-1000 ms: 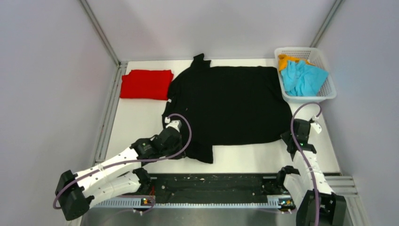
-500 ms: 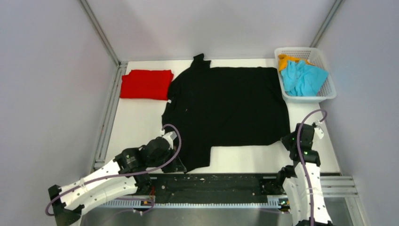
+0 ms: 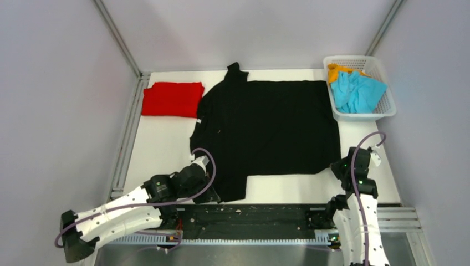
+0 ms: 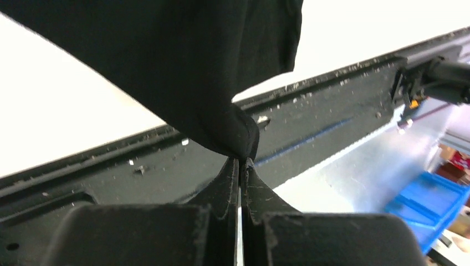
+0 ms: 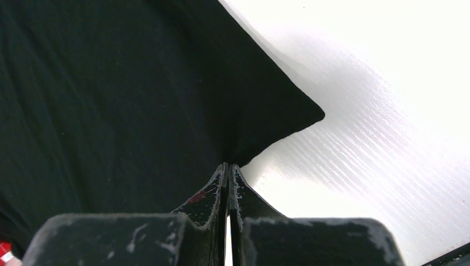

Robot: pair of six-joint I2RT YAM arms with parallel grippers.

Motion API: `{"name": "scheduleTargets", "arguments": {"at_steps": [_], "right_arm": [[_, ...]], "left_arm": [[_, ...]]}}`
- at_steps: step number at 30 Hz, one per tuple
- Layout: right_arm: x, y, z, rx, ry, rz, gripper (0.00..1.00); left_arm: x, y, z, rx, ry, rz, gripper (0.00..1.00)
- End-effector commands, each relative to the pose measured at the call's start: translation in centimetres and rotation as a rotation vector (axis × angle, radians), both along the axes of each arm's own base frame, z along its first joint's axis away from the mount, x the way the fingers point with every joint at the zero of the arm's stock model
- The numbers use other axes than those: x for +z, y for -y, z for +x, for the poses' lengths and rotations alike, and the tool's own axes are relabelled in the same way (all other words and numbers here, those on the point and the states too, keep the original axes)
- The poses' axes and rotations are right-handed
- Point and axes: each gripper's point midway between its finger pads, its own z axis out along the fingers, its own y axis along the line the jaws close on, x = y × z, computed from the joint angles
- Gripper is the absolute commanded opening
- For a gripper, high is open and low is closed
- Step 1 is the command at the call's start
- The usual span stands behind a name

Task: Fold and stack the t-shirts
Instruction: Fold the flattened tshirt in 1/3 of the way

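At the near edge of the table [image 3: 161,145], the black t-shirt [image 3: 271,127] is pinched by the left gripper [image 4: 241,162] and right gripper [image 5: 228,166], jaws closed on its cloth.

The black t-shirt [image 3: 266,127] is matt, soft knit cloth with faint creases; the red t-shirt [image 3: 172,100] is the same plain cloth. The desk [image 5: 388,138] is white and smooth, with a fine ribbed sheen. The basket [image 3: 363,115] is white perforated plastic. The left fingers [image 4: 224,188] look like matt black plastic, scuffed and dusty, as does the dark strip [image 3: 249,216] along the desk's near edge.
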Motion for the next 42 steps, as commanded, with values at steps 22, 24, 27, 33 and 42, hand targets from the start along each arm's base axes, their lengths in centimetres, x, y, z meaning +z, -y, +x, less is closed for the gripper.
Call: {"name": "scheduleTargets", "arguments": {"at_steps": [22, 24, 27, 33, 42], "right_arm": [[7.1, 1.5, 13.2, 0.201, -0.057, -0.174, 0.00], [7.1, 1.6, 14.3, 0.201, -0.070, -0.192, 0.00], [7.1, 1.7, 15.8, 0.210, -0.078, -0.203, 0.00], [6.0, 2.4, 17.8, 0.194, -0.108, -0.230, 0.00], [4.7, 2.6, 20.5, 0.193, -0.093, -0.237, 0.00]], "left_arm": [[9.8, -0.9, 29.3, 0.327, 0.437, 0.131, 0.00], [10.7, -0.6, 30.9, 0.298, 0.471, 0.103, 0.00], [11.8, -0.6, 33.2, 0.249, 0.539, 0.102, 0.00], [12.8, 0.5, 37.6, 0.136, 0.619, 0.066, 0.00], [11.4, 0.4, 42.4, 0.073, 0.642, 0.104, 0.00]]}}
